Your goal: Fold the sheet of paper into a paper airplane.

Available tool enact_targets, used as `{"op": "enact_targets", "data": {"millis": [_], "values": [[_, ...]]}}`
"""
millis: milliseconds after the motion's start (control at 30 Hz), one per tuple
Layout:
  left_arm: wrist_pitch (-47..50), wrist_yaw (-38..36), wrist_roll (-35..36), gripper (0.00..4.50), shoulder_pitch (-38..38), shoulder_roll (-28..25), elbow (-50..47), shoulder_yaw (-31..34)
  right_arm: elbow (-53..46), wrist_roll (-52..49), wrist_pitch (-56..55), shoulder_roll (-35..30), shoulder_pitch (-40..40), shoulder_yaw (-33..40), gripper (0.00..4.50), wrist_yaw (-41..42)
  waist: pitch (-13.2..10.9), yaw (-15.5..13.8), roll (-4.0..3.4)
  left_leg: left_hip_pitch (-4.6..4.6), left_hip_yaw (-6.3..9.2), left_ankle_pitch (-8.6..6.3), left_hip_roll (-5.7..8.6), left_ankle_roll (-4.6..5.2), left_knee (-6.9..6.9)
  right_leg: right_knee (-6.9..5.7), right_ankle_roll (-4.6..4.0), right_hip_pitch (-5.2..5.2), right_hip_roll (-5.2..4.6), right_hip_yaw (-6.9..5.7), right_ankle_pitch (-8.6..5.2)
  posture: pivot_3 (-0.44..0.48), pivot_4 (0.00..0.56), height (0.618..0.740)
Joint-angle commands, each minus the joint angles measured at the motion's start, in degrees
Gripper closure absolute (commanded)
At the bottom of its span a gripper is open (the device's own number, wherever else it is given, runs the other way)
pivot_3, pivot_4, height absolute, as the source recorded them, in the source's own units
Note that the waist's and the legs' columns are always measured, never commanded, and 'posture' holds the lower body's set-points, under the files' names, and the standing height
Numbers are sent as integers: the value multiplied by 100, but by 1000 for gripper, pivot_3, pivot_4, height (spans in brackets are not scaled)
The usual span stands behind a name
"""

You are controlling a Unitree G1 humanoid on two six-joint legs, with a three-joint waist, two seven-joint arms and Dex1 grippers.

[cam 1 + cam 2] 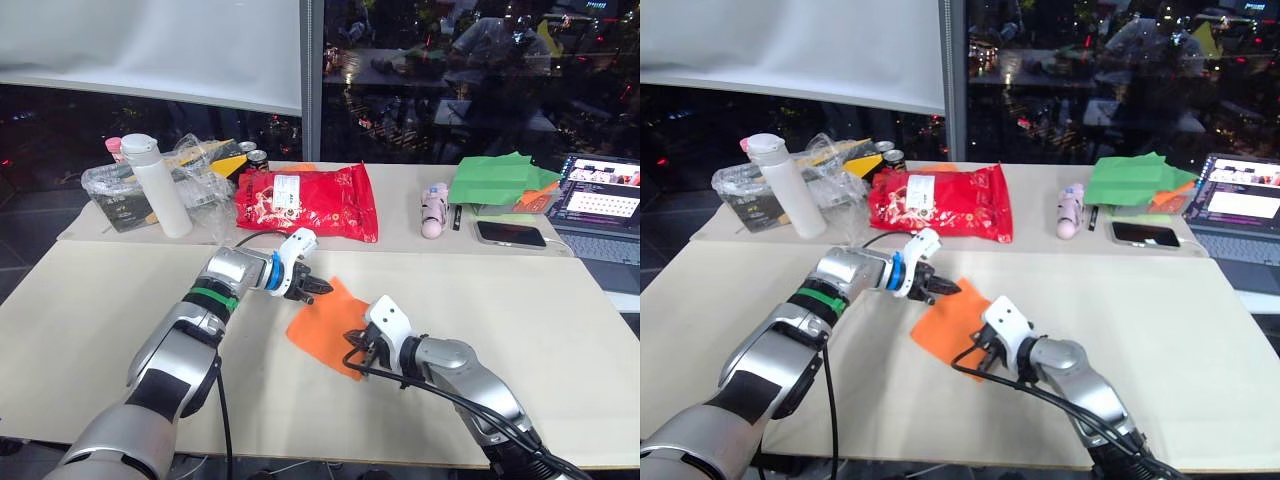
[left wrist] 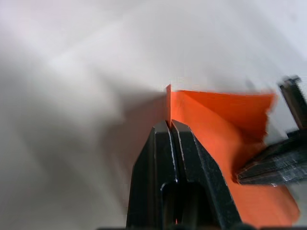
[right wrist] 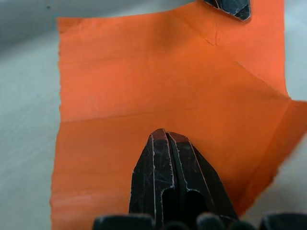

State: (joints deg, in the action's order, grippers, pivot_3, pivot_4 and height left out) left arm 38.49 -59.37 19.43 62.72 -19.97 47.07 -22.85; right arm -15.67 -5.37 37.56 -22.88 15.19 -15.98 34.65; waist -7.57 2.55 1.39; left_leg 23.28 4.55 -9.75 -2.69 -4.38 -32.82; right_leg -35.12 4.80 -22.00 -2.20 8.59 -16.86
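We see the left gripper [image 1: 312,288] pinching the orange sheet of paper's [image 1: 325,322] far-left corner, right gripper [image 1: 358,348] shut and pressing down on its right part, clear plastic bag [image 1: 120,190] of packets far left

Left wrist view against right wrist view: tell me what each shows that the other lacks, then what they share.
Left wrist alone: the left gripper, fingers shut on a raised corner of the sheet of paper. Right wrist alone: the right gripper, fingers shut, its tips pressing down on the flat sheet, whose creases show. Shared: the orange sheet on the pale table, with the other arm's dark fingertips at its edge.
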Motion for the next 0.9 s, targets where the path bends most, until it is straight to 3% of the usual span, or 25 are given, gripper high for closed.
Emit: {"op": "enact_targets", "data": {"millis": [33, 267, 500, 700, 900], "values": [[-466, -337, -427, 4486, -84, -19, -294, -59, -58, -21, -30, 15, -5, 95, 4500, -74, 1, -2, -1, -1, 0, 1, 0, 1, 0, 0, 1, 1, 0, 0, 1, 0, 150, 719], [-849, -248, -910, 4486, -69, 92, 3, 190, -964, -1359, 596, 245, 82, 834, 4500, 351, 0, -4, -2, 4, 1, 8, 0, 14, 0, -6, 9, 3, 0, 1, 5, 0, 150, 719], [-1103, -301, -1258, 4486, -84, 194, 196, 351, -777, -1241, 743, -667, 413, 1609, 4500, 120, 0, -26, -2, 4, 2, 12, 2, 20, -5, -6, 11, 7, 0, 0, 8, 0, 150, 719], [-1184, -329, -1533, 4486, -150, 225, 173, 338, -22, -918, 642, -733, 518, 1555, 4500, -272, 2, -1, -6, 2, 1, 15, 2, 27, -2, -13, 11, 5, 0, 1, 8, 0, 150, 719], [-1126, -356, -1575, 4486, -140, 285, 171, 470, -91, -1030, 632, -400, 354, 1155, 4500, -176, 3, 4, -8, -1, 1, 17, 2, 31, -4, -30, 11, 4, 2, 1, 8, 0, 150, 719]]}}
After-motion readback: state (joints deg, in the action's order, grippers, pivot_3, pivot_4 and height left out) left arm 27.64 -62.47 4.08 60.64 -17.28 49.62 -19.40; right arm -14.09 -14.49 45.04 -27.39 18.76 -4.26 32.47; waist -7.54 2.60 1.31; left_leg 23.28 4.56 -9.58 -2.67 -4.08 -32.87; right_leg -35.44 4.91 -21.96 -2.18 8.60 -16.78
